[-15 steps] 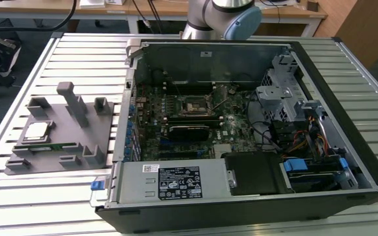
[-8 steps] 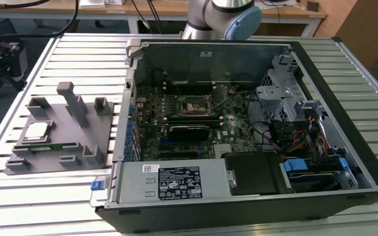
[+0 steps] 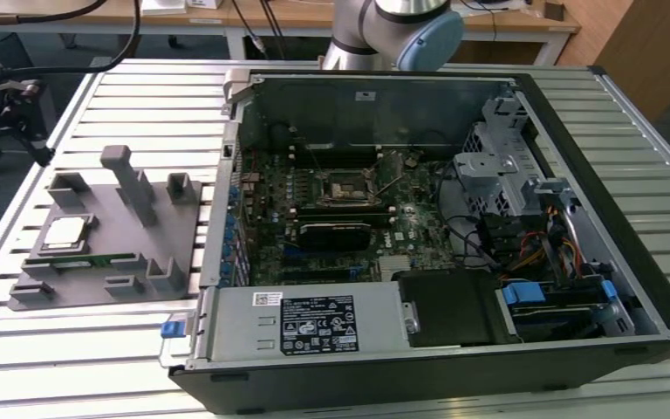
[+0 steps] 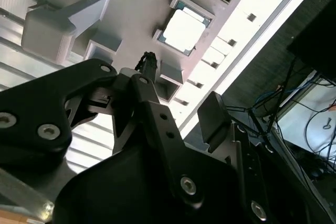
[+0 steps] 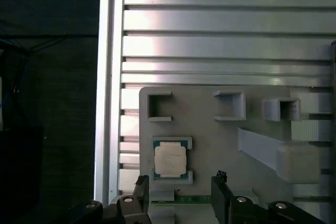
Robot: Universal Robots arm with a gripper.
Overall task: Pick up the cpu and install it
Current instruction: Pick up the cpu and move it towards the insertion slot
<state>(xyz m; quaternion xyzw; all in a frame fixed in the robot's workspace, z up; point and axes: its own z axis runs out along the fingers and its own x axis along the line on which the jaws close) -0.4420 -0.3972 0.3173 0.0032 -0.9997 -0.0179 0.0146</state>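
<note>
empty gripper [image 5: 181, 198], jaws apart

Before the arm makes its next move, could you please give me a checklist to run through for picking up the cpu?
1. cpu lies flat in its pocket on the grey tray: ok.
2. gripper open, nothing held: ok.
3. gripper near the cpu and not touching it: ok.
4. memory stick apart from the cpu: ok.
5. computer case open on its upward side: ok.
6. socket empty and unlatched: cannot tell.
</note>
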